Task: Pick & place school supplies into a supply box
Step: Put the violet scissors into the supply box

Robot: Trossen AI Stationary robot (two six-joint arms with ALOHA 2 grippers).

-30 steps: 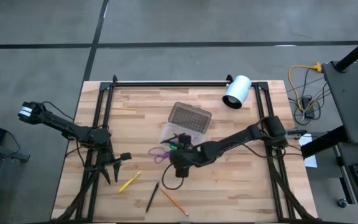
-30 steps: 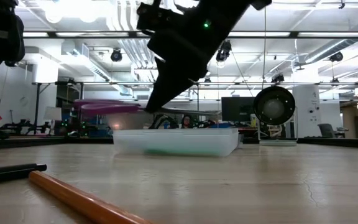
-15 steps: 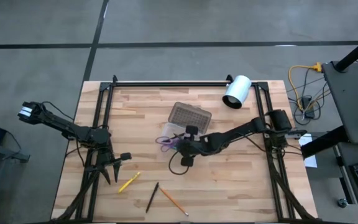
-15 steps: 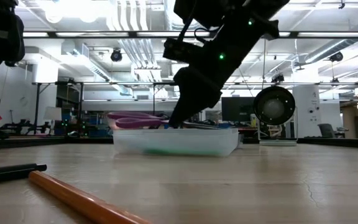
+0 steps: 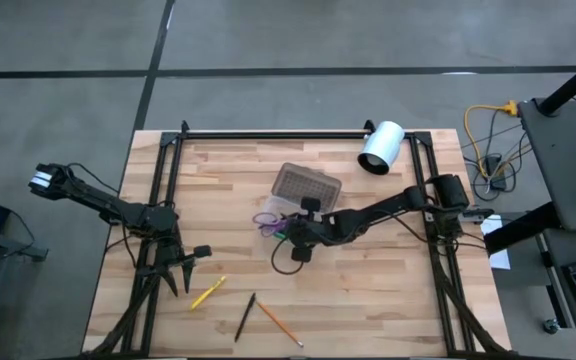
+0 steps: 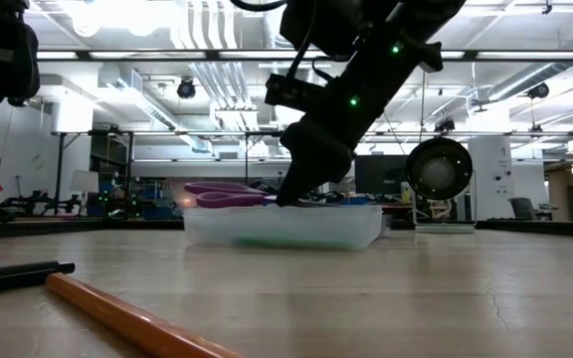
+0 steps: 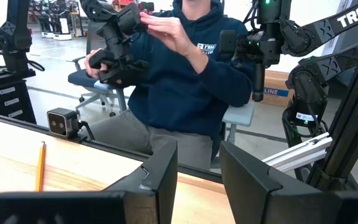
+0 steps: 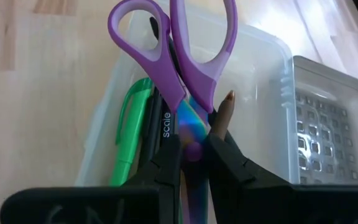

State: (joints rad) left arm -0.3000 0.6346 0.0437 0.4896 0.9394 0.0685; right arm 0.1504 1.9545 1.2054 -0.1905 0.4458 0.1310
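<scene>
The right gripper (image 5: 290,230) hangs over the supply box (image 5: 286,213) near the middle of the surface (image 5: 368,290), its fingers (image 8: 166,155) pinching the blades of the purple-handled scissors (image 8: 179,56) just below the pivot. The handles point out past the box's open end, above the wood. In the low view the scissors (image 6: 229,193) lie roughly level at the height of the box's rim (image 6: 282,211). Inside the clear tray lie a green pen (image 8: 126,137) and a dark pen (image 8: 157,124) side by side, right under the scissors; a brown pencil tip (image 8: 222,112) shows beside one finger. The grey dotted lid (image 5: 306,186) is folded back toward the far edge.

The left gripper (image 5: 175,276) waits near the left edge, its fingers (image 7: 160,180) spread with nothing between them. Just beside it, toward the near edge, lies a yellow pen (image 5: 207,292), then a black pen (image 5: 245,316) and an orange pencil (image 5: 279,323), well apart from the box. A white cylinder (image 5: 380,147) lies on its side at the far right corner, clear of the right arm.

The surface is pale wood planking inside a black metal frame (image 5: 268,133). Beyond it, the left wrist view shows a seated person (image 7: 185,74) in a dark sweatshirt handling a black arm; the low view shows a bright workshop with ceiling lights.
</scene>
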